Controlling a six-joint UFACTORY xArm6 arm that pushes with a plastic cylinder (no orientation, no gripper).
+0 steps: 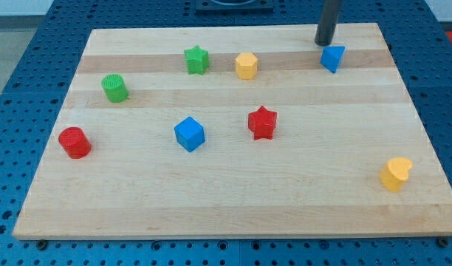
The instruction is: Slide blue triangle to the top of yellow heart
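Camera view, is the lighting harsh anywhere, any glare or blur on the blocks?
Camera view: even, soft light; the wooden board shows no glare. The blue triangle, yellow heart and red star look sharp, casting only faint, short shadows. My tip, just above the blue triangle toward the view's top, is dark but crisp.

Eight blocks: two blue (189,134), two yellow (246,66), two red (262,123), two green (196,60)

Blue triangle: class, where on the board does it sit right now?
The blue triangle sits near the view's top right of the board, just below my tip and to the right of the yellow hexagon.
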